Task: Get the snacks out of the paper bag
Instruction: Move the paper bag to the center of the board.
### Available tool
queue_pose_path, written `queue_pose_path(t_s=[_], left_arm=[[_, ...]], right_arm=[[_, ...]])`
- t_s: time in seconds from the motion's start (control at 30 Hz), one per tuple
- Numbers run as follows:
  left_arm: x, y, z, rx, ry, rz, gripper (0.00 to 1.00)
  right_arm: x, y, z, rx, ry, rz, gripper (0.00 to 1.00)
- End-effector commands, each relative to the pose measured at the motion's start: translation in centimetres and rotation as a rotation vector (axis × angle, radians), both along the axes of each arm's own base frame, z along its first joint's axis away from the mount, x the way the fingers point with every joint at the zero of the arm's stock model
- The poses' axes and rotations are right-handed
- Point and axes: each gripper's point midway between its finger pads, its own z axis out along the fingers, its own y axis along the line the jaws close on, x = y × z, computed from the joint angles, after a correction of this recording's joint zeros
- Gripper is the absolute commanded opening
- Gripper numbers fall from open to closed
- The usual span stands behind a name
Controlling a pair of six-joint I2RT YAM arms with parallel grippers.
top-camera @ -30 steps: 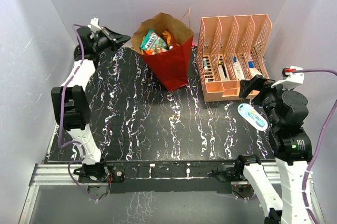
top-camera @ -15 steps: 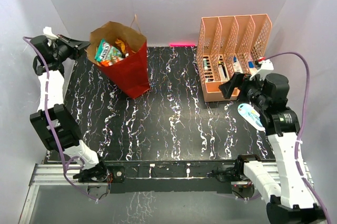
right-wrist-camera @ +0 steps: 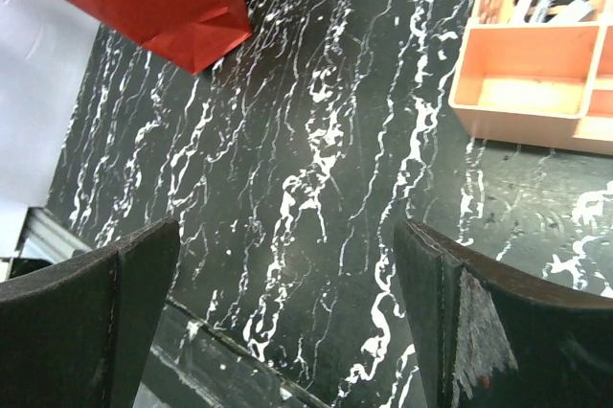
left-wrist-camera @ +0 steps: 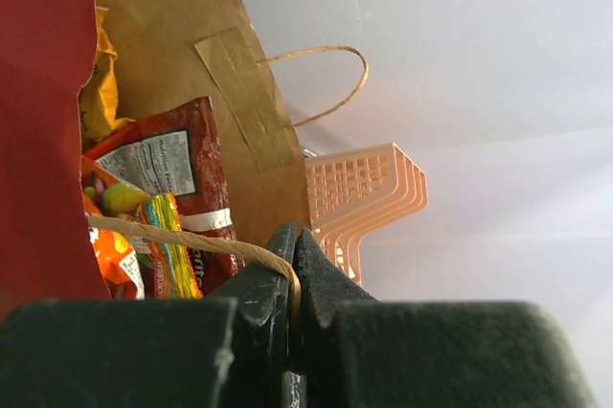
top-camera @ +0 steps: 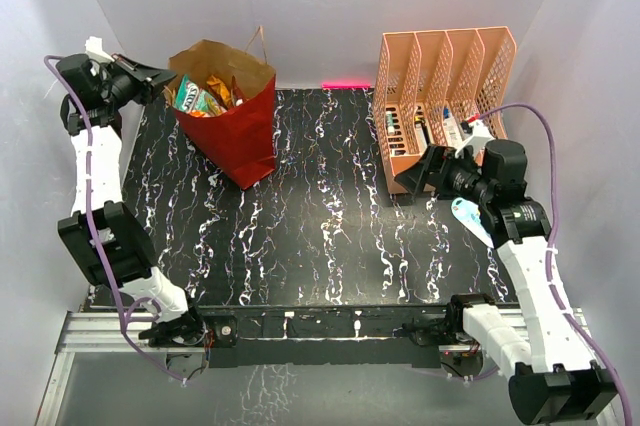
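Observation:
The paper bag [top-camera: 240, 131], dark red outside and brown inside, stands tilted at the back left of the table with its mouth leaning left. Snacks [top-camera: 203, 96] in teal, orange and red show in its mouth. My left gripper [top-camera: 163, 76] is at the bag's left rim, shut on a twisted handle [left-wrist-camera: 192, 238]. In the left wrist view the snacks [left-wrist-camera: 158, 188] lie just behind that handle. My right gripper [top-camera: 415, 174] hovers open in front of the organiser, with nothing between its fingers [right-wrist-camera: 129, 298]. The bag's lower corner [right-wrist-camera: 163, 6] shows in the right wrist view.
A peach file organiser [top-camera: 445, 96] holding pens and small items stands at the back right; its front trays [right-wrist-camera: 536, 82] are near my right gripper. A white-and-blue oval packet [top-camera: 468, 218] lies on the marbled black table [top-camera: 320, 236] below my right arm. Walls close in on both sides.
My left gripper has dragged the bag by its handle from the back middle to the back left. My right arm has dipped and its gripper has moved left along the organiser's front.

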Motion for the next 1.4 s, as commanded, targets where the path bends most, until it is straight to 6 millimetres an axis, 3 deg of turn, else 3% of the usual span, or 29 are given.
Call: queue_pose_path(t_s=[0.0,0.17,0.37,0.67,0.83,0.97,1.07,1.2,1.37], left_arm=[[-3.7,-3.1,9.0,0.058,-0.211,-0.076,0.00],[-5.8,-3.4,8.5,0.115,-0.189,-0.066,0.00],[-9.3,-3.9,6.9,0.167,-0.164,-0.026,0.00],[-15.0,-3.1,-0.2,0.292,0.025,0.098,0.00],[-17.8,-2.3,-1.3,0.354,0.081,0.187,0.00],[-21.5,-0.9,-3.3,0.469,0.213,0.315,0.00],[-24.5,1.8,-4.2,0.663,0.304,0.444,0.00],[-27.3,5.3,-3.1,0.905,0.367,0.595,0.00],[-28.5,6.9,-2.0,1.105,0.365,0.653,0.00]], right_arm=[[1.0,2.1,2.1,0.062,-0.056,0.066,0.98],[2.1,5.5,1.9,0.078,-0.037,0.131,0.98],[4.6,11.6,1.3,0.032,-0.049,0.240,0.98],[12.0,18.3,3.0,-0.023,-0.171,0.310,0.98],[14.4,23.6,4.2,-0.071,-0.290,0.397,0.98],[16.1,28.5,2.7,-0.130,-0.342,0.444,0.98],[16.6,31.7,2.8,-0.149,-0.363,0.468,0.98],[15.9,35.3,3.9,-0.177,-0.413,0.460,0.98],[13.7,36.6,6.4,-0.121,-0.408,0.418,0.97]])
